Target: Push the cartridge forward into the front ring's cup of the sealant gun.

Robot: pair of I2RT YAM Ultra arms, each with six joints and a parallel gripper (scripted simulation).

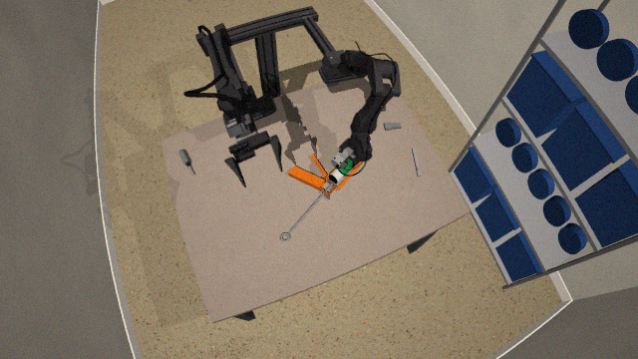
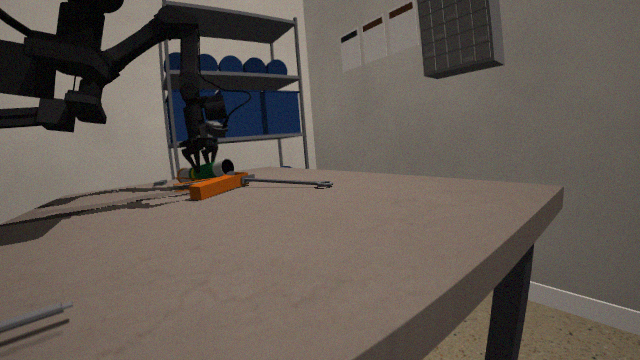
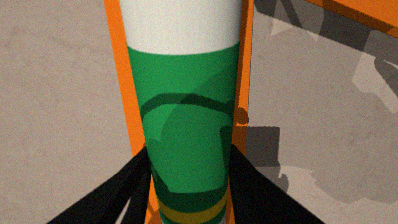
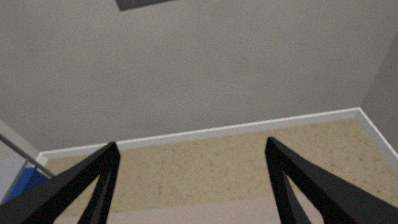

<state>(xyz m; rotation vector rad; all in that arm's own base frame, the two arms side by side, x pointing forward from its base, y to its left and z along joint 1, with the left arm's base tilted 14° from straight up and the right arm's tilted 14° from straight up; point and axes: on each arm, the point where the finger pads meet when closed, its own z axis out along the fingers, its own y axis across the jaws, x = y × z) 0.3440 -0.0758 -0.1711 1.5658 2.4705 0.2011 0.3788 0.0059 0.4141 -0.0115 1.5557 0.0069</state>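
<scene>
Top view: cartridge [image 1: 335, 176] [image 2: 203, 171] [image 3: 186, 120] in orange gun [image 1: 307, 178] [image 2: 217, 186] [image 3: 126, 90], well in from table edges. L grpr [image 1: 346, 165] [image 2: 205, 167] [image 3: 190, 149] approx. half open, clamped on cartridge. Rod [image 1: 306, 213] [image 2: 292, 181] runs to 7 o'clock; table room at 6. R grpr [image 1: 262, 179] [image 2: 88, 124] [image 4: 192, 144], 9 o'clock of gun, wide open, empty. Seating: can't tell.

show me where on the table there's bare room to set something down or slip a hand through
Free: the broad stretch between the plunger rod and the table's far-right edge in the top view, and the patch left of that rod.

Crowded: around the orange gun, where the left gripper grips the cartridge.
</scene>
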